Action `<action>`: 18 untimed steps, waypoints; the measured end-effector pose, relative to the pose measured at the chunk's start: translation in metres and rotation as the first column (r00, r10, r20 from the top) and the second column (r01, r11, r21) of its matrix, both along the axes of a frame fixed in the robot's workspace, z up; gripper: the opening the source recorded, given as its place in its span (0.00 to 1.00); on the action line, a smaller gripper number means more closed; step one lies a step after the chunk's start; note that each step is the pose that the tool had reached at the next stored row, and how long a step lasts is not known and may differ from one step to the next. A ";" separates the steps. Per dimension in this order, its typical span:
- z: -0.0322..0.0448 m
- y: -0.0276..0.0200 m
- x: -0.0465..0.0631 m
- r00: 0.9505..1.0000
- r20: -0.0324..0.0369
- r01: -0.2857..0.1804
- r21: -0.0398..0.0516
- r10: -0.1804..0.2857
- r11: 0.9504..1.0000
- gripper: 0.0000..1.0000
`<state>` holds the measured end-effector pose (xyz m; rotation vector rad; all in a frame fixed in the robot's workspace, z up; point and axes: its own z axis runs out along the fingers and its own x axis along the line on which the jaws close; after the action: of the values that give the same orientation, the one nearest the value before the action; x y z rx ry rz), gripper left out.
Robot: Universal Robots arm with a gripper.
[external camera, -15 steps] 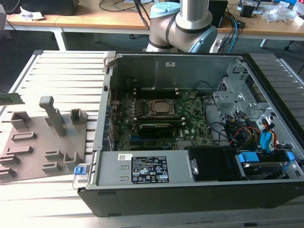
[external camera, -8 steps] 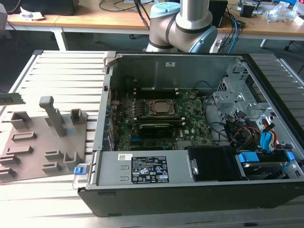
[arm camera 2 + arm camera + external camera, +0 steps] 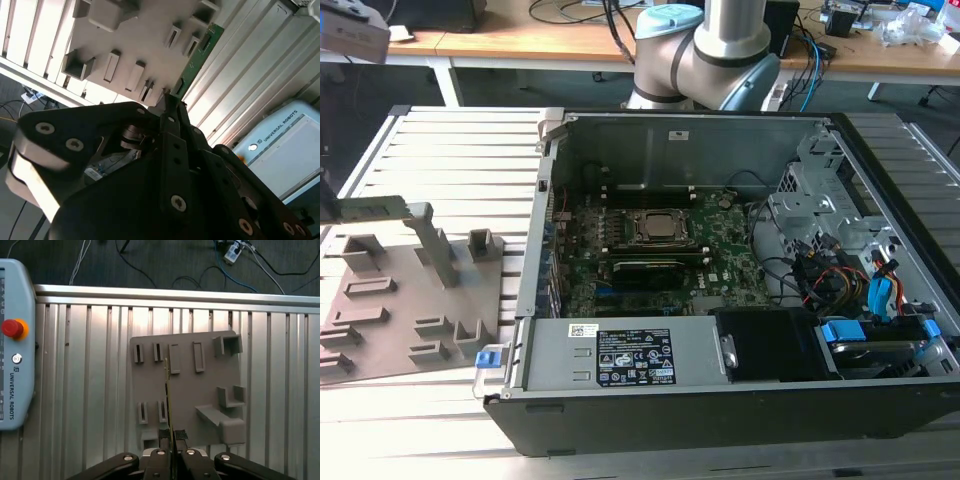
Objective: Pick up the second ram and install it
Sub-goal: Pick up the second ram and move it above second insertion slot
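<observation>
The second ram (image 3: 168, 395) is a thin green board seen edge-on. It runs out from my gripper (image 3: 170, 436), whose two fingers are shut on its middle. In the second wrist view the ram (image 3: 200, 55) shows its green face and reaches away from the gripper (image 3: 172, 97) over the grey fixture plate (image 3: 135, 35). The board hangs above the plate (image 3: 205, 385), between its rows of slots. In the exterior view the fixture plate (image 3: 410, 300) lies at the left, beside the open computer case, whose green motherboard (image 3: 720, 270) carries the CPU socket (image 3: 655, 228).
A teach pendant (image 3: 15, 365) with a red button lies on the slatted aluminium table (image 3: 90, 390) beside the fixture. The case's walls (image 3: 535, 260), power supply (image 3: 620, 355), drive cage (image 3: 820, 200) and cables (image 3: 820, 275) ring the motherboard. The arm's base (image 3: 710, 50) stands behind the case.
</observation>
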<state>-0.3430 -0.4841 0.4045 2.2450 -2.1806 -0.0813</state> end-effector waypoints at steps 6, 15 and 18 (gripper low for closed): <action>0.0000 0.0000 0.021 1.000 0.000 0.000 0.000 0.000 1.000 0.14; -0.0001 0.0000 0.071 1.000 -0.001 0.000 0.000 0.000 1.000 0.14; -0.0001 0.0000 0.088 1.000 -0.001 0.000 0.000 0.000 1.000 0.14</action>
<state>-0.2554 -0.4841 0.4044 2.2445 -2.1803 -0.0823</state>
